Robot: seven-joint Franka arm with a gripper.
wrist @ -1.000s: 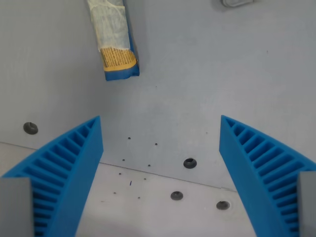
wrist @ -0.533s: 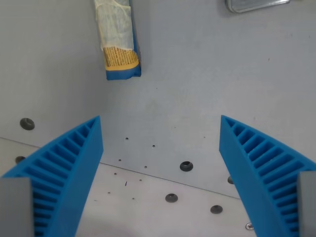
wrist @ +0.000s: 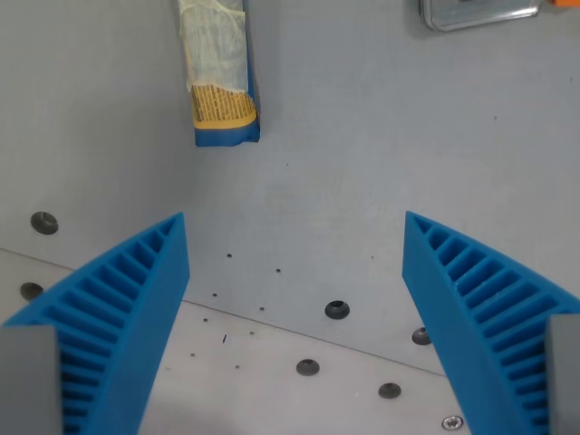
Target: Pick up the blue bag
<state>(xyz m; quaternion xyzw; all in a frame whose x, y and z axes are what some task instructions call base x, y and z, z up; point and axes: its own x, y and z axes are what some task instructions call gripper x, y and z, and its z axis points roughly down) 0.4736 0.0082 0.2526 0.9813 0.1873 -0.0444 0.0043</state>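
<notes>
Wrist view only. Narrow blue bag with a pale cream front panel and an orange-tan band near its end (wrist: 220, 77) lies flat on the grey metal tabletop (wrist: 362, 181), upper part of the wrist view's left half. Long axis runs nearly straight up-down in the picture, slight lean so the top sits a bit toward the wrist view's left. Near end, the blue sealed edge, points down toward the camera; far end is cut off by the top edge, so full length can't be told. Blue strip shows along the bag's right side and across the bottom edge.

Blue ribbed two-finger gripper (wrist: 294, 272) spread wide, nothing between the fingers, nothing held. Left finger (wrist: 118, 317) rises from the bottom left corner, right finger (wrist: 480, 308) from the bottom right. Both fingertips are below the bag in the picture, apart from it; bag's near end sits roughly above the left fingertip, off-centre from the gap.

Tabletop has a seam running diagonally across the lower part, with several dark round screw holes (wrist: 337, 310) and small black specks near it. Shiny silver metal object with rounded corner (wrist: 476, 13) partly visible at the top right edge, well apart from the bag; small orange bit beside it at the corner, too cropped to identify.
</notes>
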